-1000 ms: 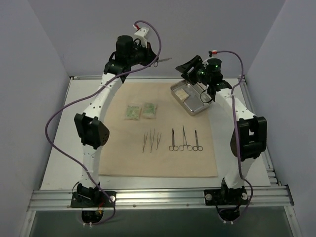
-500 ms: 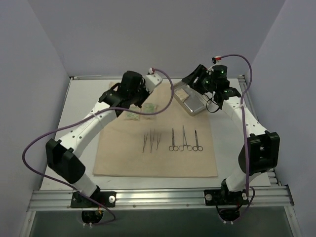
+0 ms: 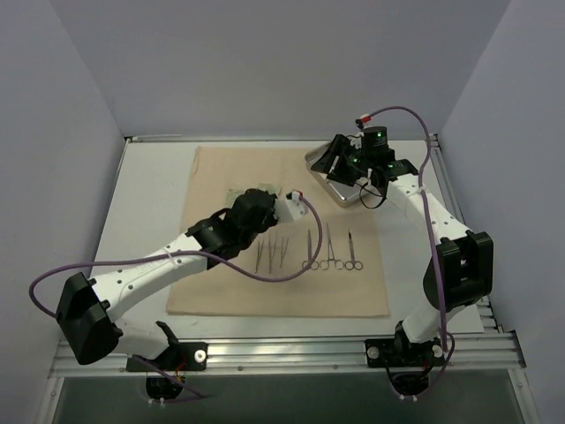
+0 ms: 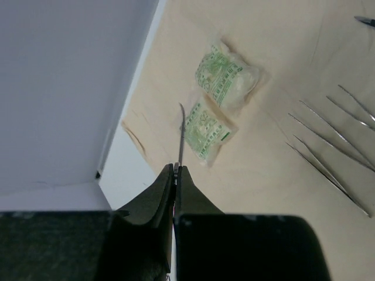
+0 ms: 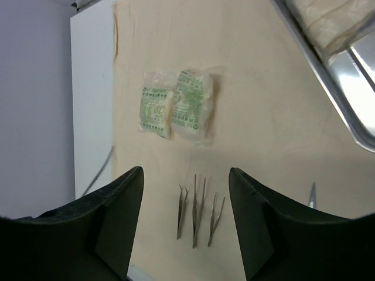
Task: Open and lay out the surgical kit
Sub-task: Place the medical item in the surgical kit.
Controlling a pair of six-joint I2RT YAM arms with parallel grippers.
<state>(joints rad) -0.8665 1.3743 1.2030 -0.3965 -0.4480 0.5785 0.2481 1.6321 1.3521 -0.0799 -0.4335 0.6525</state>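
The left arm swung down from high at the far side of the table [image 3: 150, 194] and folded low over the cloth wrap [image 3: 291, 291]. The left hand [image 3: 256, 208] carried its thin ring-handled tool down over the green packets [image 4: 225, 76], hiding most of them from above. The right hand [image 3: 335, 159] sank nearer the tray [image 3: 349, 190].

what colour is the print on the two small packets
Green print on pale, whitish wrappers; the packets show best in the left wrist view.
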